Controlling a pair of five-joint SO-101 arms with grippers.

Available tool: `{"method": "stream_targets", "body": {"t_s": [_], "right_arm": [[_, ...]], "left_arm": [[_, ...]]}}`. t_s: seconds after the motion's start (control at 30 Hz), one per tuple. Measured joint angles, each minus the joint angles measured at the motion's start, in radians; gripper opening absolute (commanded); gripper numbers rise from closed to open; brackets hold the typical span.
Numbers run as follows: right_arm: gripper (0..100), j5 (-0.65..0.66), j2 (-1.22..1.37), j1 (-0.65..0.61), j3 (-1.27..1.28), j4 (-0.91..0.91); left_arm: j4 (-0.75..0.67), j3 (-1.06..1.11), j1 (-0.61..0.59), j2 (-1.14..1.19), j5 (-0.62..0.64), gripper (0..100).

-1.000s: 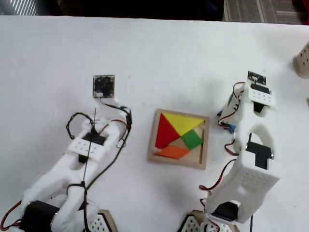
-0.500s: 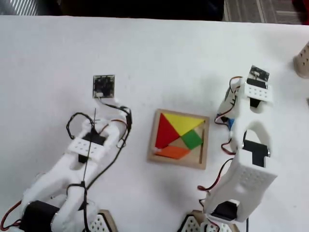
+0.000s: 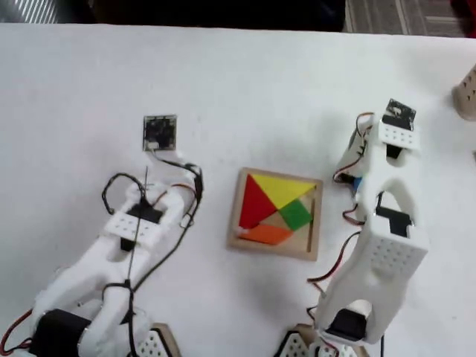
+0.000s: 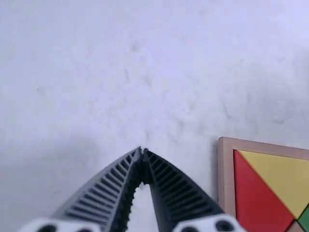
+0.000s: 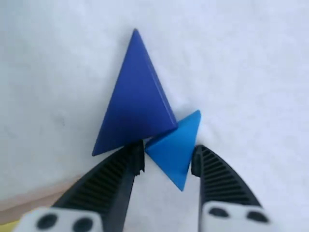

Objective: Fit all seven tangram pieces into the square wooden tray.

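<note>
Light-blue triangle (image 5: 176,144) straddled by parted right gripper (image 5: 167,160); may drag touching dark-blue triangle (image 5: 136,99) on closing. Left gripper (image 4: 142,152) pinched together.

- The square wooden tray (image 3: 315,223) lies flat, holding a red triangle (image 3: 255,201), yellow triangle (image 3: 286,187), green piece (image 3: 296,214) and orange piece (image 3: 266,235).
- A dark blue triangle (image 5: 137,99) and a light blue triangle (image 5: 176,145) lie outside it, touching.

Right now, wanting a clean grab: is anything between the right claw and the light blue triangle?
Nothing visible. The open right claw straddles the light blue triangle; the dark blue triangle seems to touch it, close by one fingertip.
</note>
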Motion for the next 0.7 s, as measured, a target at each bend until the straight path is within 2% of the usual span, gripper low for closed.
{"method": "stream_targets", "body": {"t_s": [0.3, 0.47, 0.7], "right_arm": [[15.9, 0.0, 0.04, 0.008, -0.071, 0.023], [8.2, 0.052, 0.043, 0.017, -0.075, 0.031], [7.4, 0.084, 0.043, 0.028, -0.075, 0.043]], "left_arm": [[0.0, 0.0, 0.0, 0.0, 0.0, 2], [0.0, 0.0, 0.0, 0.0, 0.0, 2], [0.0, 0.0, 0.0, 0.0, 0.0, 2]]}}
